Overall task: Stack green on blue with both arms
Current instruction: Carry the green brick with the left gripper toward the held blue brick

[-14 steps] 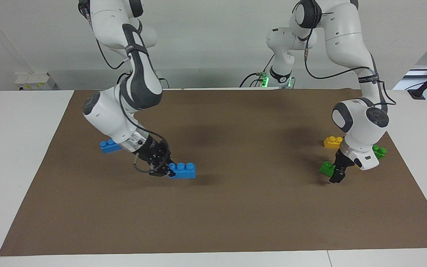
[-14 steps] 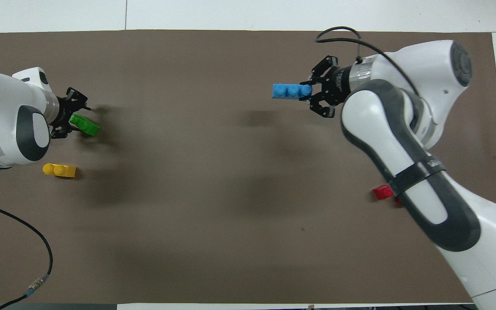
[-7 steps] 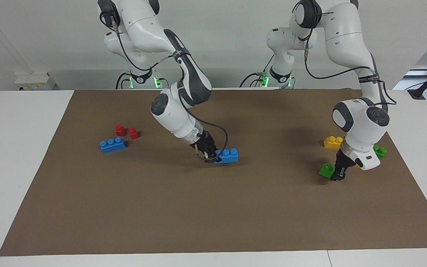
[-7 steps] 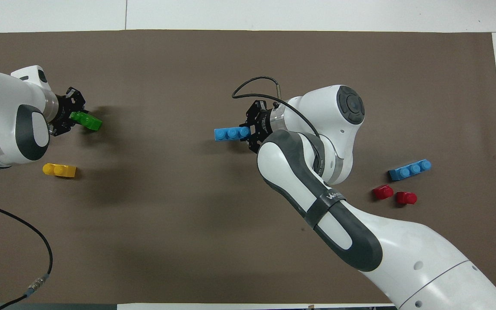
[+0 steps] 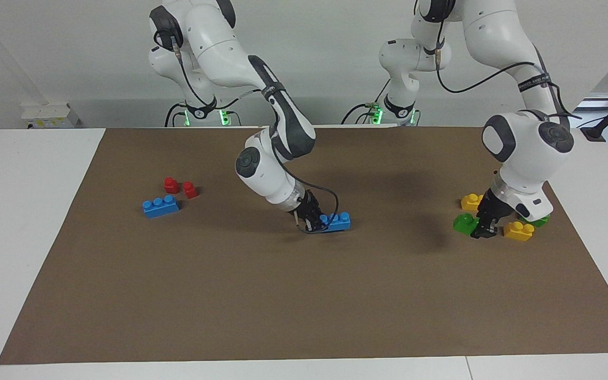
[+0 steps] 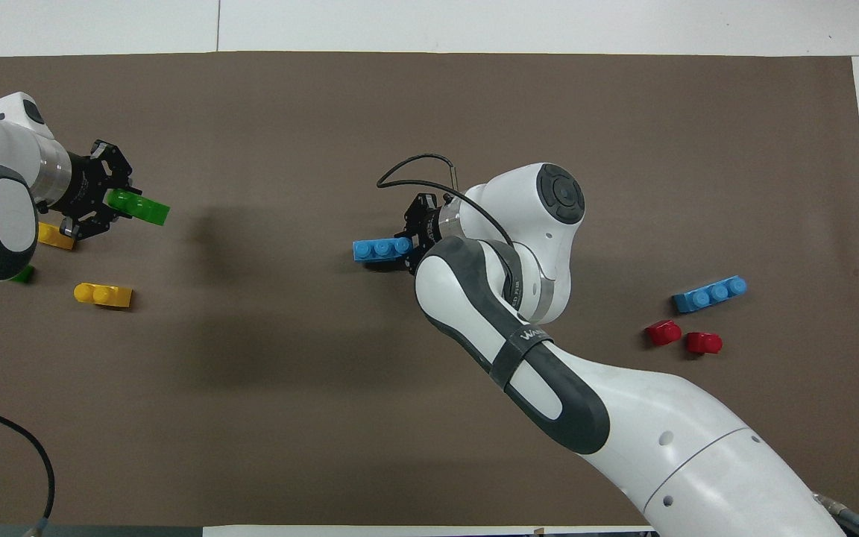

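My right gripper [image 5: 319,221] [image 6: 407,246] is shut on one end of a blue brick [image 5: 340,221] [image 6: 379,248] with three studs. It holds the brick level and low over the middle of the brown mat [image 5: 304,306]; whether the brick touches the mat I cannot tell. My left gripper [image 5: 481,227] [image 6: 110,201] is shut on a green brick [image 5: 463,224] [image 6: 140,208] and holds it a little above the mat at the left arm's end, studs up. A wide stretch of bare mat separates the two bricks.
A second blue brick [image 5: 161,206] [image 6: 709,293] and two red pieces [image 5: 171,184] [image 6: 664,332] lie at the right arm's end. Two yellow bricks [image 5: 518,230] [image 5: 471,201] and another green brick [image 5: 540,220] [image 6: 21,274] lie under and around the left arm's wrist.
The right arm has carried the blue brick from its own end to the middle of the mat. The left gripper has shut on the green brick and lifted it.
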Available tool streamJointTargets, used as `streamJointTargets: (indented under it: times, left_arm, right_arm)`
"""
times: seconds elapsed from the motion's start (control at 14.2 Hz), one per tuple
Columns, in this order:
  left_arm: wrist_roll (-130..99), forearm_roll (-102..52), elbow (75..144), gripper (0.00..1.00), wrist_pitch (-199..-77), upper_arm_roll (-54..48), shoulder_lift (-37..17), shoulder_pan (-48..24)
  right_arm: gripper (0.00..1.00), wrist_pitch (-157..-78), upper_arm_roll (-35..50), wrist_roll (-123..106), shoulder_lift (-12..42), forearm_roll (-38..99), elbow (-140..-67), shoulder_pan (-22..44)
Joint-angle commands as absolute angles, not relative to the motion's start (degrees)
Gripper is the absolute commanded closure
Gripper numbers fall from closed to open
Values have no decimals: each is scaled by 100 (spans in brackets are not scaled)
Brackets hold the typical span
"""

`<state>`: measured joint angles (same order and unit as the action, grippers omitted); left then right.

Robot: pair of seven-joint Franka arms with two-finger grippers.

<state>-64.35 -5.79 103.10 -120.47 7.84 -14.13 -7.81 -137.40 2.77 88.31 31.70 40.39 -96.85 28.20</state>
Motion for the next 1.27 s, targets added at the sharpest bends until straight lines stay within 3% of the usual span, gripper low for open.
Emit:
streamJointTargets:
  times: [0.0, 0.63, 1.2]
  left_arm:
    - [-7773, -589, 10433, 100, -11664, 835, -1029, -1229]
    - [-10983, 51, 10521, 100, -11522, 826, -861, -2943]
    - [-12364, 404, 10529, 100, -12066, 826, -1414, -3621]
  right_arm:
    - [100, -13781, 246, 9139, 3287, 4070, -9545, 2839]
    - [100, -13799, 220, 9914, 3278, 3384, -9694, 2927]
    - [100, -13877, 220, 9905, 3278, 3384, -9747, 2918]
